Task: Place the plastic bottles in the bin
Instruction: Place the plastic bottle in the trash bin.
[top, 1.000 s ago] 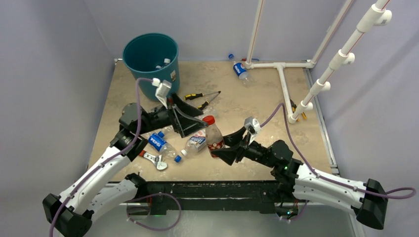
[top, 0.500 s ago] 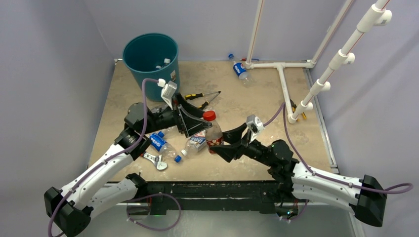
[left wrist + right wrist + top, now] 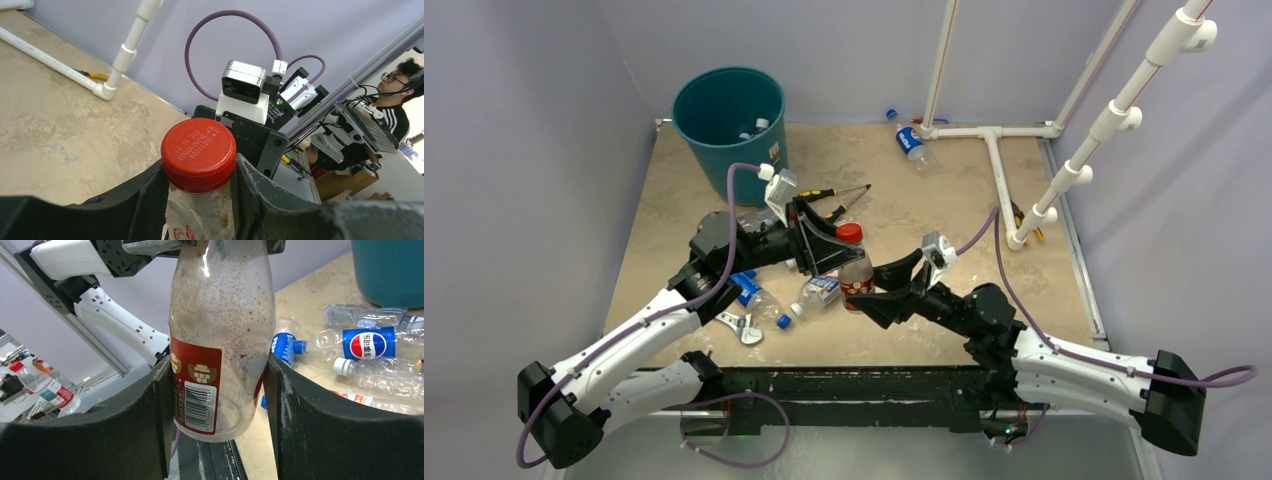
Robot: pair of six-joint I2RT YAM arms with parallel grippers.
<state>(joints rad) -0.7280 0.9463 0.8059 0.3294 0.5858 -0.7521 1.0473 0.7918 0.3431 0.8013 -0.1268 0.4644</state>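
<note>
Handing over red-capped bottle (image 3: 857,268), on the near side of the bin (image 3: 714,150): right jaws grasp its body, left jaws clench its neck. Next, probably: right releases, left carries to bin.

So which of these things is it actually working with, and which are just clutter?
Part of the job:
red-capped bottle
near Pepsi bottle
far Pepsi bottle
white-labelled bottle
teal bin

Just lying about:
screwdrivers
wrench
white pipes
</note>
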